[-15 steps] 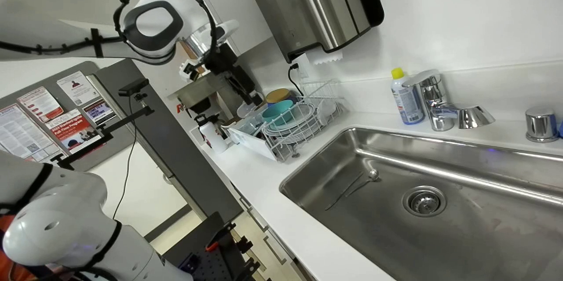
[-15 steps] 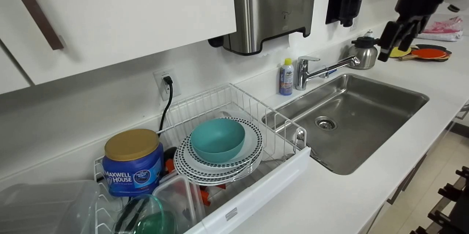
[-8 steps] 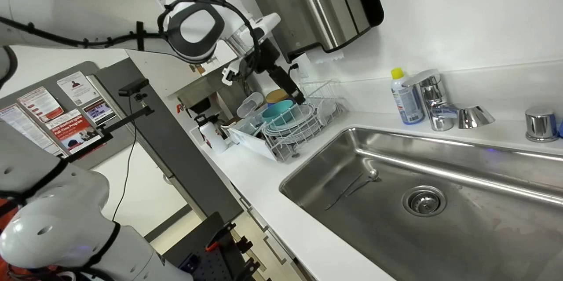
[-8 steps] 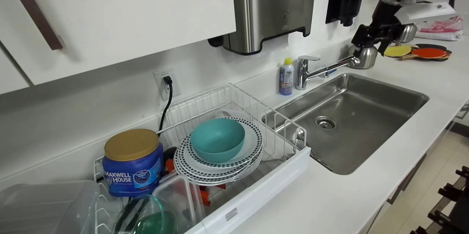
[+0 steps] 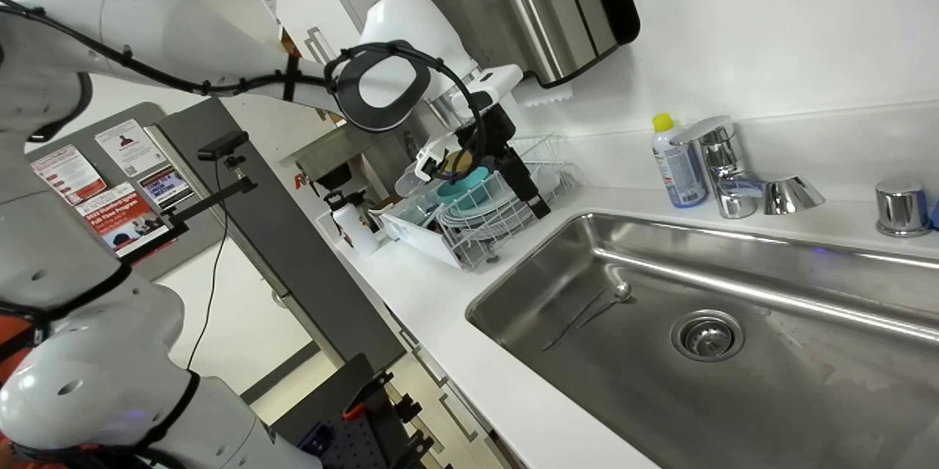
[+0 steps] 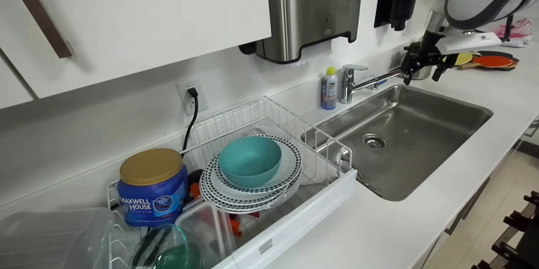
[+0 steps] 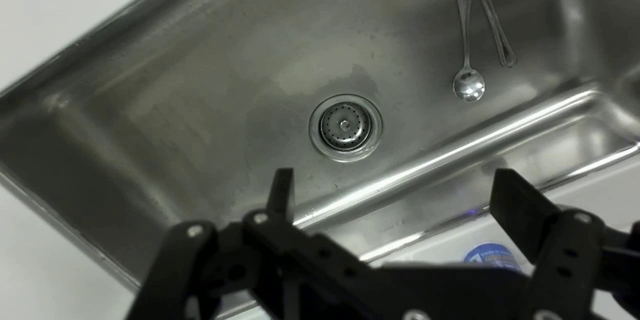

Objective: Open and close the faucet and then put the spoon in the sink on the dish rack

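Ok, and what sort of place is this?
Probably a shared kitchenette, perhaps in an office or lab. There is a steel sink, a dish rack holding plates, and a board with printed notices that hints at a workplace rather than a home.

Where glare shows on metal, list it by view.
Wrist view: a bright streak along the rectangular stainless-steel sink, highlights on the silvery metal spoon; both exterior views: a pale band down the brushed-steel wall dispenser; an exterior view: streaked sink, gleaming silvery chrome faucet.
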